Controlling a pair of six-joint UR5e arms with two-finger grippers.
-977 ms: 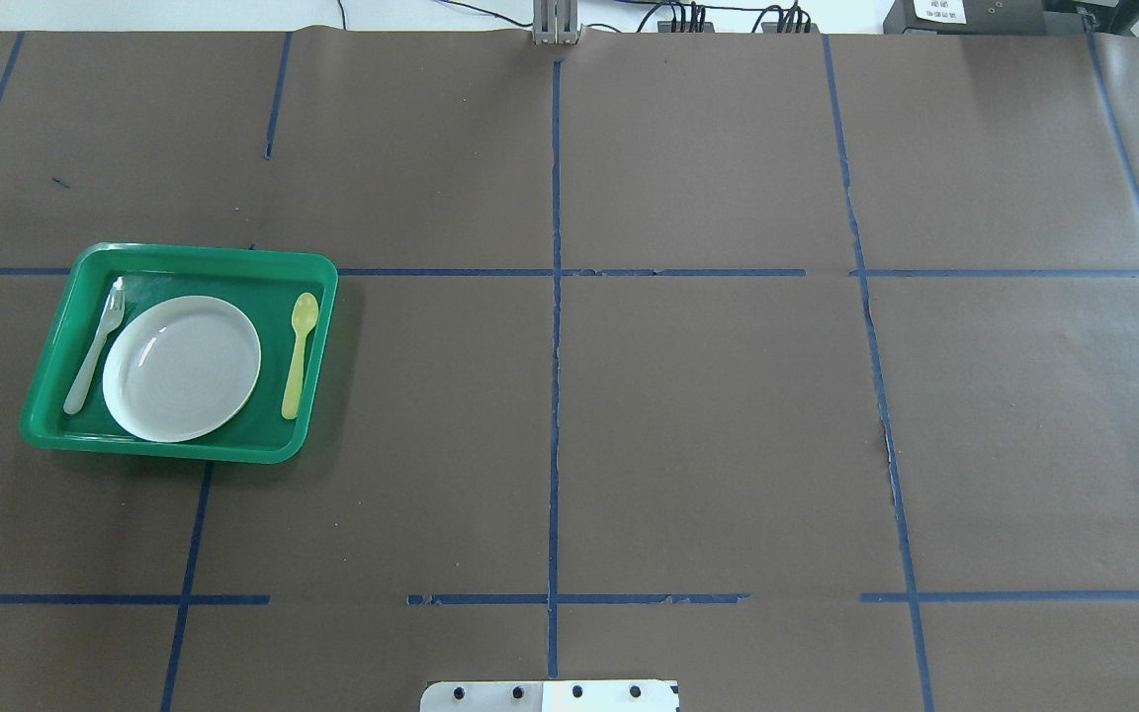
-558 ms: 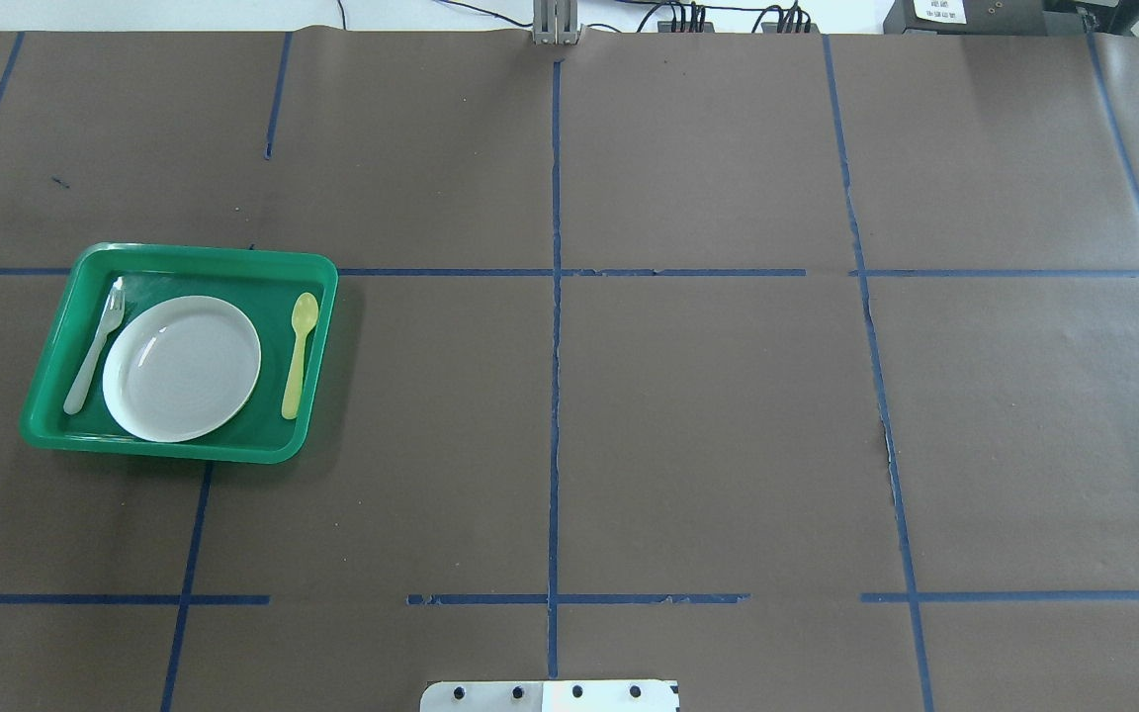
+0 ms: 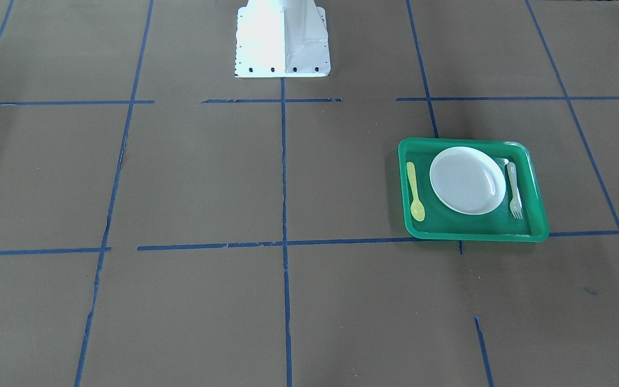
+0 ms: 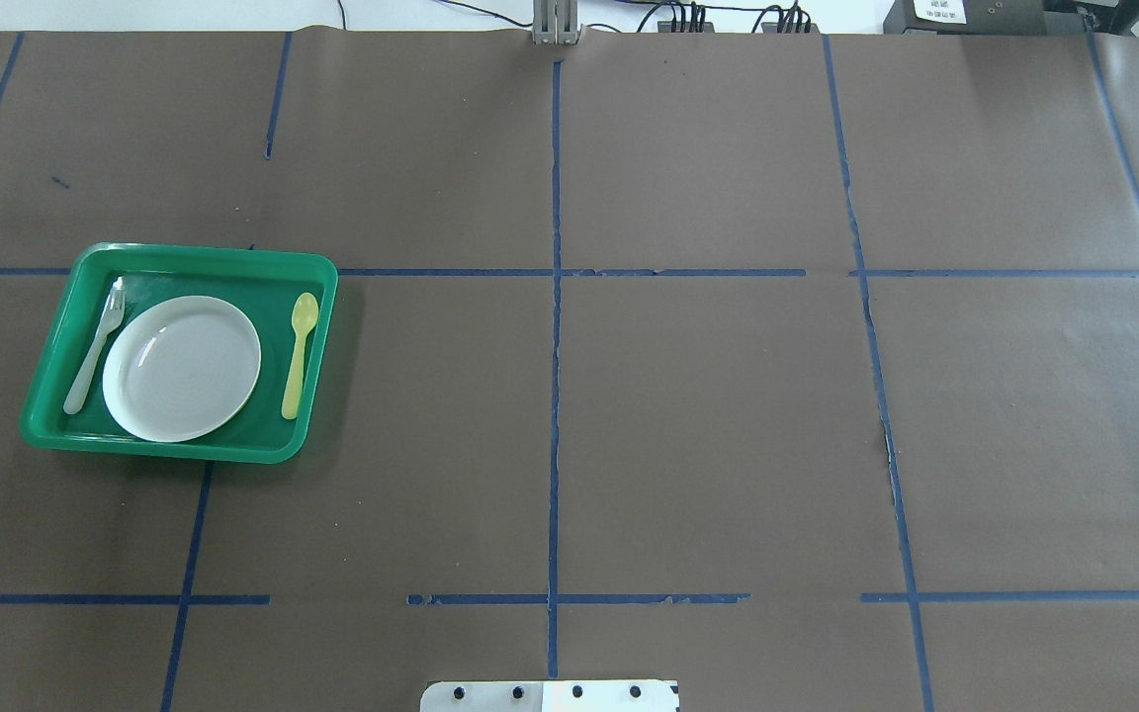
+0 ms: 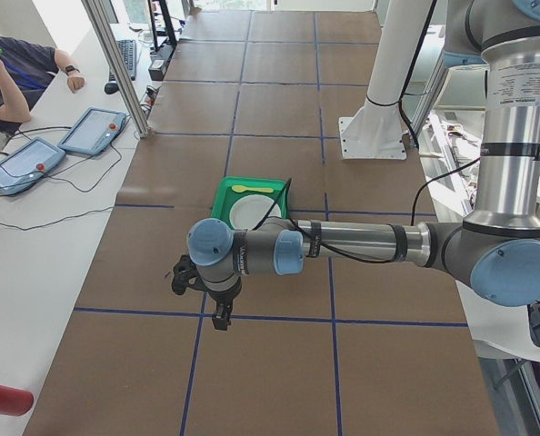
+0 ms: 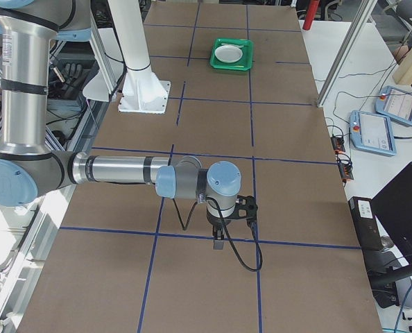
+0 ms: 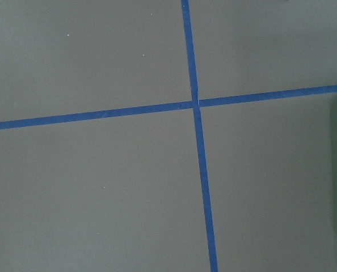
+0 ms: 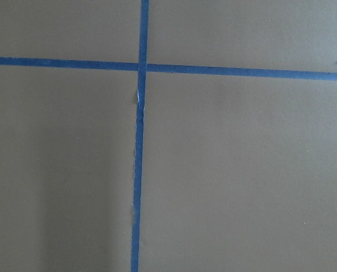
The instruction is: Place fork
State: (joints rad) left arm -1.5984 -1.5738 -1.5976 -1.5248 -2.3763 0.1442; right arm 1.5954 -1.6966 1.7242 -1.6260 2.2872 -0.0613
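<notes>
The pale white-grey fork (image 4: 95, 346) lies in the green tray (image 4: 204, 256), left of the round white plate (image 4: 181, 368), tines toward the far side. It also shows in the front-facing view (image 3: 513, 188), on the right of the plate (image 3: 467, 180). My left gripper (image 5: 220, 318) shows only in the exterior left view, low over the paper and well apart from the tray (image 5: 221, 195); I cannot tell if it is open or shut. My right gripper (image 6: 218, 243) shows only in the exterior right view, far from the tray (image 6: 232, 66); I cannot tell its state. Both wrist views show only brown paper and blue tape.
A yellow spoon (image 4: 299, 354) lies in the tray on the plate's other side. The robot's white base (image 3: 281, 43) stands at the table's near edge. Blue tape lines (image 4: 555, 396) divide the brown paper. Operators' tablets (image 5: 93, 130) lie on a side bench.
</notes>
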